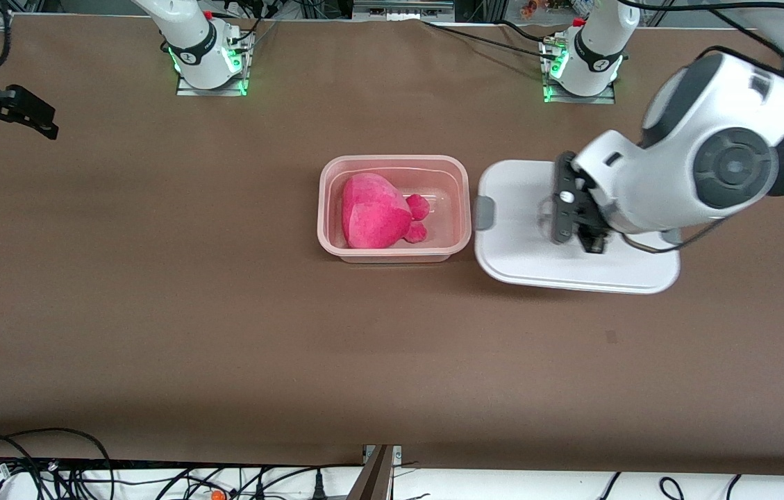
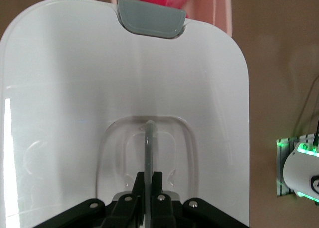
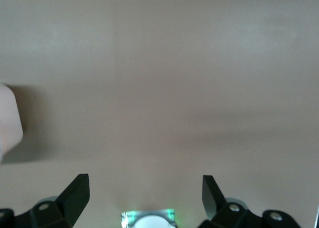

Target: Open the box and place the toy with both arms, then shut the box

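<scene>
Toy (image 1: pixel 374 212) is already sitting in the open box (image 1: pixel 394 162) mid-table, and the lid (image 1: pixel 516 257) is just beside it toward the left arm's end, with the left gripper (image 1: pixel 567 208) pinched tight on the lid's clear handle (image 2: pixel 148 138). So the job now, I'd say, is closing: carry the lid level, square it over the rim, then press down. Right gripper (image 1: pixel 23 111) waits wide open and empty over bare table (image 1: pixel 155 312) at its own end.

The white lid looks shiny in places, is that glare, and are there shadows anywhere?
Left wrist view: a bright streak of glare runs along the lid near its edge. Front view: the lid casts a soft dark shadow on the brown table. Right wrist view: faint blurry shadows cross the table.
</scene>
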Tool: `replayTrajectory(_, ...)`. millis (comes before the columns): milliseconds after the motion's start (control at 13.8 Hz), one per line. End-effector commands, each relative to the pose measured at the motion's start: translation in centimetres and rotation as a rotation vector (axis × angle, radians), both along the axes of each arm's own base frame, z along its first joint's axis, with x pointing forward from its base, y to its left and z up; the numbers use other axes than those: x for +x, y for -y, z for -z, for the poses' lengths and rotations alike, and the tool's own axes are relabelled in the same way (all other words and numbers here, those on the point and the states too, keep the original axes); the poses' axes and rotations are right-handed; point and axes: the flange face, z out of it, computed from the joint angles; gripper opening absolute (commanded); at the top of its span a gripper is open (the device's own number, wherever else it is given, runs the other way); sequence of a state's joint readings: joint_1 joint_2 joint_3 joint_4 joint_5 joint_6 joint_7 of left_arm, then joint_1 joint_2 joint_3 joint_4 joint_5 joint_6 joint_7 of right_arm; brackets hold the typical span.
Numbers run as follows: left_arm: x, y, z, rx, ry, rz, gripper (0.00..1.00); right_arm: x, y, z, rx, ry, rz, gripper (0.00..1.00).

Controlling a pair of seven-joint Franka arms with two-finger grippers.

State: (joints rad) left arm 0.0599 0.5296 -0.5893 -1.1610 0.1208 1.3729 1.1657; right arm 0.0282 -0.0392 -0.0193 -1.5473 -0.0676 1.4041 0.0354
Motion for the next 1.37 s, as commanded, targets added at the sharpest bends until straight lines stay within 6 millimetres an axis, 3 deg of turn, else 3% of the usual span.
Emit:
replayTrajectory(0, -1.1, 7.0, 2.8, -0.084, -0.055, -0.010, 0.00, 0.1, 0.9, 1.4, 0.034, -0.043, -0.009, 1.00)
replayTrajectory(289, -3.6, 17.9, 7.1, -0.123, -0.002, -0.077, 0.00, 0.6, 1.7, 2.6, 0.040, -0.074, -0.003, 1.00)
replayTrajectory(578, -6.0, 24.3, 11.3, -0.139, 0.049, -0.049, 0.00, 0.6, 1.5, 2.5, 0.042, -0.074, -0.044, 1.00)
replayTrajectory(795, -7.9, 26.4, 12.6, -0.099, 0.060, -0.010, 0.00, 0.7, 1.4, 2.3, 0.042, -0.068, -0.041, 1.00)
replayTrajectory(939, -8.8, 26.3, 15.0, -0.065, 0.024, 0.000, 0.00, 1.0, 1.3, 2.6, 0.045, -0.073, -0.041, 1.00)
replayTrajectory(1300, -8.6, 26.0, 15.7, -0.062, 0.008, -0.009, 0.00, 1.0, 1.1, 2.7, 0.066, -0.073, -0.036, 1.00)
